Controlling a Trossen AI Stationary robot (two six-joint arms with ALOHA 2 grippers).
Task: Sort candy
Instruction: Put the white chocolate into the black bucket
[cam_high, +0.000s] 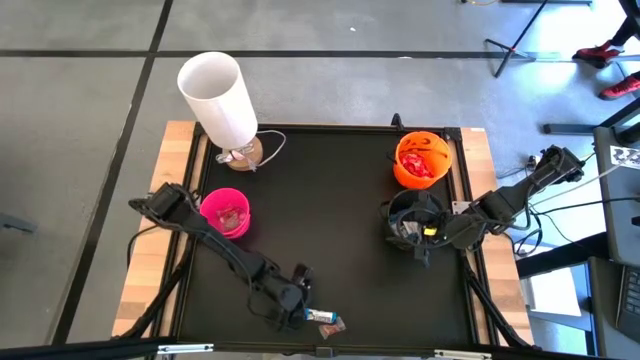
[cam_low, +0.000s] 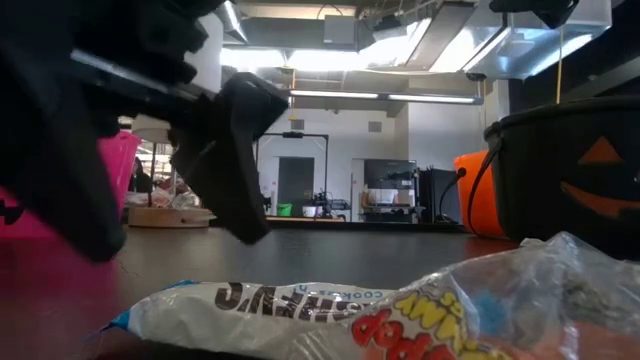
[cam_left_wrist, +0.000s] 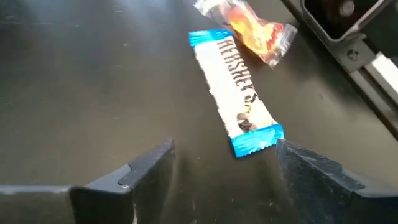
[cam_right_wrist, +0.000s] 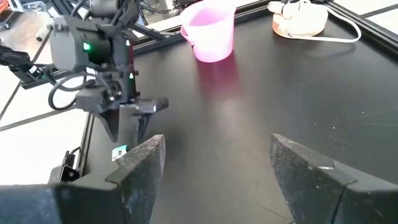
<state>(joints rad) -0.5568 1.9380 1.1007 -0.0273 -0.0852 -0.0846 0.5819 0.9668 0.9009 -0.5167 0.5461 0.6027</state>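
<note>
Table: black mat (cam_high: 320, 230) framed by dark rails, on a pale wooden top (cam_high: 150, 270) that shows at both sides.
Floor: grey, crossed by dark lines, seen all round the table in the high view.
Lamp: white cylinder shade (cam_high: 218, 97) on a round wooden base, at the far left corner of the mat; its white cord lies curled beside the base.
Pink bowl (cam_high: 226, 213): on the left part of the mat, near the lamp base; some candy inside.
Orange bowl (cam_high: 421, 160): far right of the mat, red wrappers inside.
Black bowl (cam_high: 413, 219): just on the near side of the orange bowl, a pumpkin face on its wall in the low view.
Candy: a blue-and-white bar (cam_left_wrist: 236, 93) lies flat on the mat at the near edge; a clear-wrapped sweet (cam_left_wrist: 252, 28) with orange and red print lies just beyond its far end.
Left gripper (cam_left_wrist: 224, 165): low over the mat at the near edge, jaws released and spread wide, nothing between them; one end of the bar lies just ahead of the fingers, close to one fingertip.
Right gripper (cam_right_wrist: 211, 155): at the black bowl on the right side of the mat, jaws parted, holding nothing.
Room: the low view shows a bright hall behind the table, with ceiling light strips, a dark doorway, benches and monitors.
Floor, upper right: dark stand legs and red shoes.
</note>
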